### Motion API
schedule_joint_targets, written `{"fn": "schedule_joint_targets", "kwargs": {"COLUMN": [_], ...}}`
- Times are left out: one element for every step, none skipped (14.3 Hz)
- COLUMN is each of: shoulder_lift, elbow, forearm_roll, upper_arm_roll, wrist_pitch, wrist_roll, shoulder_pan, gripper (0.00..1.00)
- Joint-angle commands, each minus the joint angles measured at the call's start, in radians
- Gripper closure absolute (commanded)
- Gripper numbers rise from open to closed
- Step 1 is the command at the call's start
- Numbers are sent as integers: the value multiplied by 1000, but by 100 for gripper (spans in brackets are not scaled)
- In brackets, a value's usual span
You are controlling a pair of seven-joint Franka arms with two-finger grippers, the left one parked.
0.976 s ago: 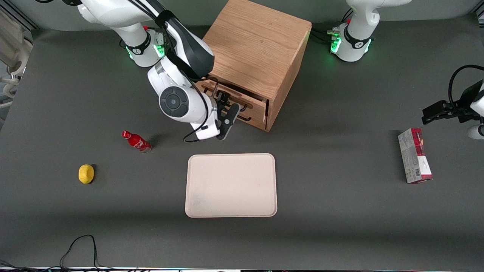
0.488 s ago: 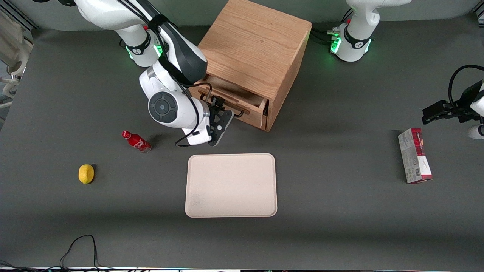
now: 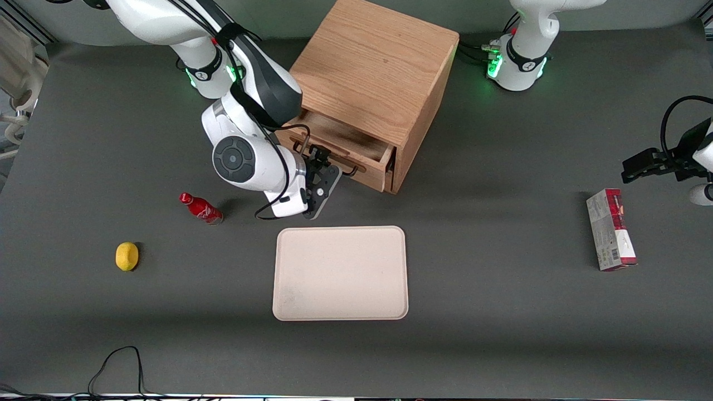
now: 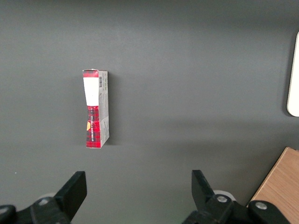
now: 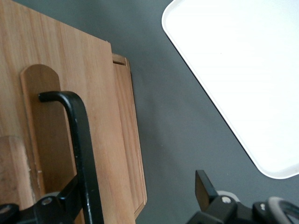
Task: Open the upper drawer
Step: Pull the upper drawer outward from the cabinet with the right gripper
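The light oak cabinet [image 3: 379, 67] stands at the table's back. Its upper drawer [image 3: 345, 139] is pulled partly out, and its inside shows bare wood. The thin black wire handle [image 3: 349, 169] crosses the drawer front. My right gripper [image 3: 323, 161] is at that handle, in front of the drawer. In the right wrist view the gripper [image 5: 138, 184] is open. The handle [image 5: 79, 140] runs just inside one finger [image 5: 70, 196], against the drawer front [image 5: 98, 116]. The other finger [image 5: 203, 186] hangs over the dark table. The lower drawer is hidden under the upper one.
A beige tray [image 3: 340, 273] lies nearer the front camera than the cabinet and also shows in the right wrist view [image 5: 243, 70]. A red bottle [image 3: 200, 207] and a lemon [image 3: 127, 256] lie toward the working arm's end. A red box [image 3: 610, 228] lies toward the parked arm's end.
My gripper has moved away from the cabinet, toward the working arm's end, with the handle. The upper drawer has slid farther out, showing more of its inside.
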Motion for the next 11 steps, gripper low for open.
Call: {"fn": "schedule_joint_targets", "kwargs": {"shoulder_lift": [-15,-18,-20,-20,-20,-14,-8,-5,2,3,3], "elbow": [3,4,6,6,6,4,4,3,3,3,3], "forearm_roll": [-7,-5,-4,-3,-3,-3,-3,-3,-10,-10,-10], "upper_arm_roll": [-1,1,1,1,1,1,1,1,1,1,1], "wrist_pitch": [11,10,10,10,13,25,32,45,62,65,65], "wrist_roll": [-19,-19,-19,-23,-31,-31,-31,-31,-31,-31,-31], "shoulder_pan": [-19,-30,-31,-38,-38,-36,-38,-36,-36,-35,-35], "gripper": [0,0,0,0,0,0,0,0,0,0,0]}}
